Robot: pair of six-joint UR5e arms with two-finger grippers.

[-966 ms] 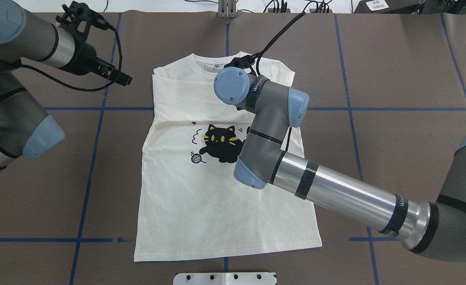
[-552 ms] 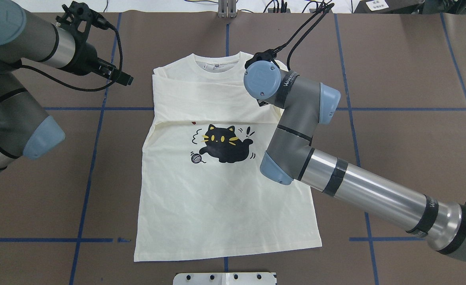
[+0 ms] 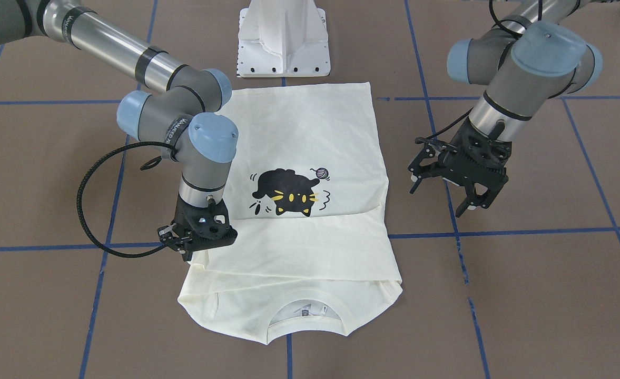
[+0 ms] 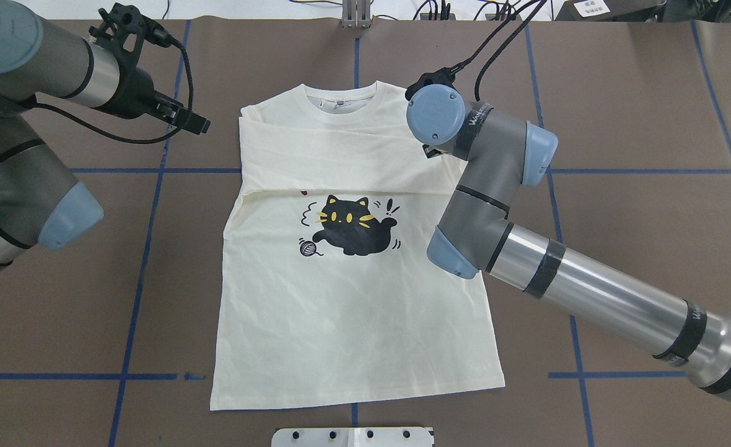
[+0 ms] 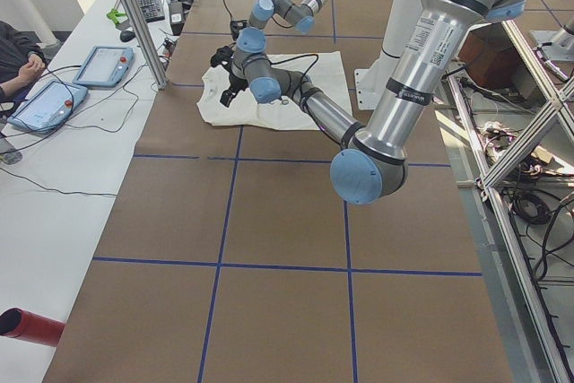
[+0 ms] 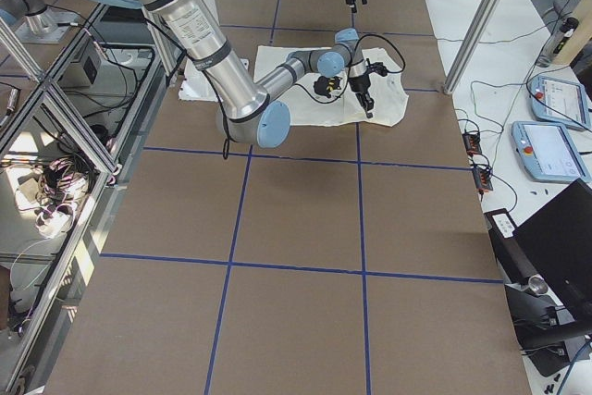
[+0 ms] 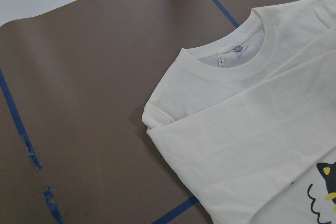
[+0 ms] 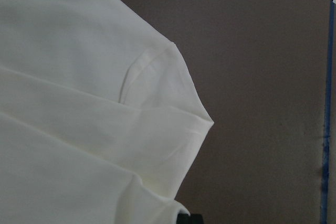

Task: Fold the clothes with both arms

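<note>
My right arm (image 4: 595, 298) stretches long and low from my shoulder. The forearm runs in alongside the shirt (image 4: 340, 316), the elbow is bent, and the wrist is tilted downward. My right gripper (image 3: 188, 251) hangs from it, pointing at the table (image 4: 620, 112). Directly beneath it is the shirt's shoulder corner, where folded cream layers stack up. Its fingers are pressed together at the cloth. My wrist view there shows cloth pulled up into a fold at the black fingertip at the bottom.

My left arm (image 4: 23, 180) is drawn back and folded, with the forearm raised and the wrist tilted down and inward. My left gripper (image 3: 439, 199) hangs over bare table with its two fingers spread and nothing between them. The shirt lies off to its inner side, apart from it. The collar (image 7: 231, 61) and near shoulder show in that wrist view.

The shirt lies flat, front up, between my two grippers. A plain band is folded across the chest, just above the cat print (image 4: 353, 226). The hem is toward my base.
</note>
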